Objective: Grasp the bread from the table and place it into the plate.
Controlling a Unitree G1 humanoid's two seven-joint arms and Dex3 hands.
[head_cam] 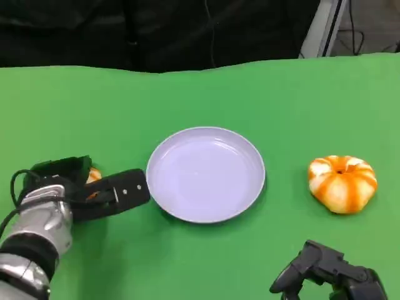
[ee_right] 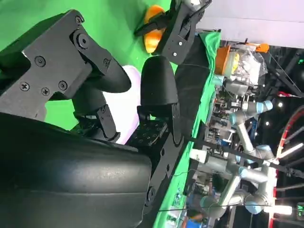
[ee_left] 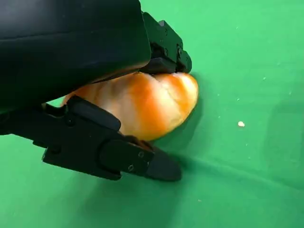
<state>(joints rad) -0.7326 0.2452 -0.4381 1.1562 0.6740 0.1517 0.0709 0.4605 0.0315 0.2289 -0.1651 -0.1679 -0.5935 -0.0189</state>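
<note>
My left hand point(ee_left: 95, 95) has its open fingers point(ee_left: 118, 156) around the bread point(ee_left: 152, 102) on the table point(head_cam: 200, 94) — a loose, lopsided grip could drop it short of the plate point(head_cam: 206, 174).

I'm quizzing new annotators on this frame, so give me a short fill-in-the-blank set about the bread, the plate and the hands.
1. The left hand has a piece of ____ between its open fingers.
2. The plate holds ____.
3. A second orange-and-white bread lies on the green table on the plate's ____ side, in the head view.
4. The right hand holds ____.

Missing words: bread; nothing; right; nothing
</note>
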